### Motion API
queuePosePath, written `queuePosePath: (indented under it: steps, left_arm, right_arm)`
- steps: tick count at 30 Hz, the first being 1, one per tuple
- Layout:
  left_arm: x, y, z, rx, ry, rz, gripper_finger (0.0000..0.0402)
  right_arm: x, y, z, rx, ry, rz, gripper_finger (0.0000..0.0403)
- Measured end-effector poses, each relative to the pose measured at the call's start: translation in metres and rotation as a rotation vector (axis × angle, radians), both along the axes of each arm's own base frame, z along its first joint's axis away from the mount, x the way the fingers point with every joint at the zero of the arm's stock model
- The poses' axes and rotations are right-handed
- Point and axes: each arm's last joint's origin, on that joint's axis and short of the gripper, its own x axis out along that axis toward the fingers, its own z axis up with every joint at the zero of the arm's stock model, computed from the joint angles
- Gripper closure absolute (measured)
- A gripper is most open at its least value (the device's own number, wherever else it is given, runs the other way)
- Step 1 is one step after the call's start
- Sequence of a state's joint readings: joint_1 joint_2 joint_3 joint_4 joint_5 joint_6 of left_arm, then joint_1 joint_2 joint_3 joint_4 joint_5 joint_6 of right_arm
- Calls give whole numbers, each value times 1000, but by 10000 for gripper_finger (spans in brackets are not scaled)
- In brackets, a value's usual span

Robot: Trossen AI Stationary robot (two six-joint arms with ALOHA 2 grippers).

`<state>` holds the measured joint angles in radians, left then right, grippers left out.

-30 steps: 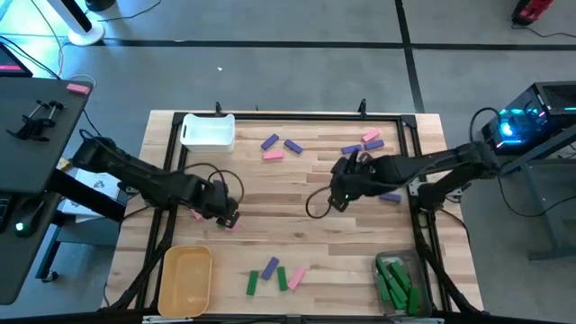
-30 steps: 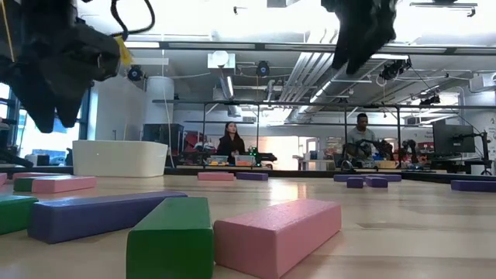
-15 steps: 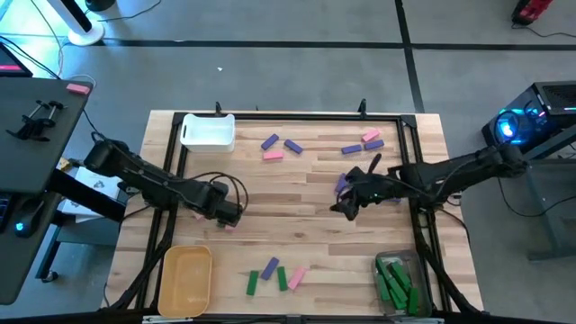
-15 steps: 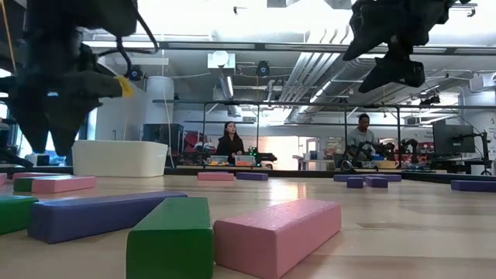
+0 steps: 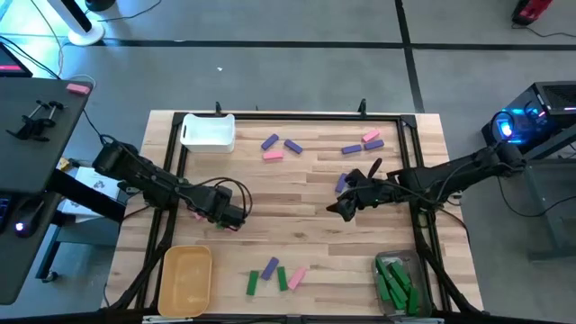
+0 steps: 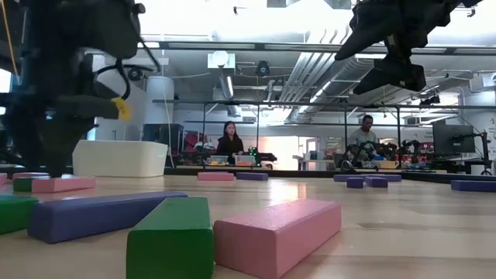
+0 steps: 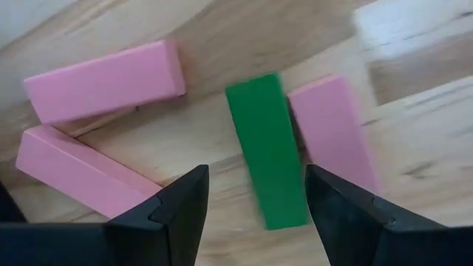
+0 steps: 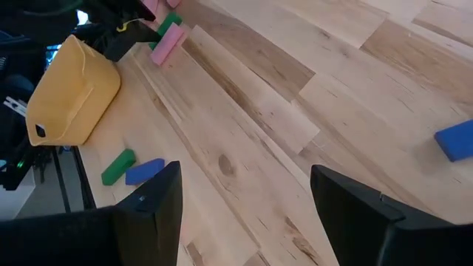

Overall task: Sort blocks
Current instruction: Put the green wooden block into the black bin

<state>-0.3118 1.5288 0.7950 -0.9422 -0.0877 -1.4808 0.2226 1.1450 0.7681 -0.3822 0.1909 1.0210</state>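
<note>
the high view looks straight down on the whole table (image 5: pixel 297 193). the low view sits at table height, level, facing the room, very near a few blocks (image 6: pixel 275 232). the left wrist view hangs close above pink and green blocks (image 7: pixel 267 148); the right wrist view, farther up, probably shares them, and the yellow bin (image 8: pixel 70 96).

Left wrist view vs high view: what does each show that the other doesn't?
Only the left wrist view: a green block among three pink blocks, framed by the open left gripper.
Only the high view: white bin, yellow bin, clear bin of green blocks, right gripper at mid-table.
Both: the left gripper and the wooden table.
</note>
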Motion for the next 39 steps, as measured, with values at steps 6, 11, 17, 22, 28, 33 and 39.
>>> queuePosePath:
  steps: [6, 11, 17, 22, 28, 33, 39]
  left_arm:
    - [-8, 0, -17, -62, -33, 29, 190]
    - [-7, 1, -18, -64, -39, -31, 190]
    - [-5, 5, -19, -101, -30, -221, 228]
    - [-5, 5, -15, -129, -32, -286, 349]
    - [-20, 4, 20, -109, -56, -325, 350]
    - [-23, 3, 66, 16, -262, -474, 350]
    - [2, 2, 111, 163, -376, -749, 350]
  right_arm:
    - [0, 0, 0, -5, -3, 2, 171]
    - [0, 0, 0, -4, -4, -5, 171]
    - [0, 0, 0, -15, -5, -9, 171]
    - [0, 0, 0, -15, -5, -7, 171]
    - [5, 2, 11, -2, -76, 10, 171]
    - [17, 1, 34, 40, -287, -1, 171]
    - [29, -9, 40, 275, -399, -179, 171]
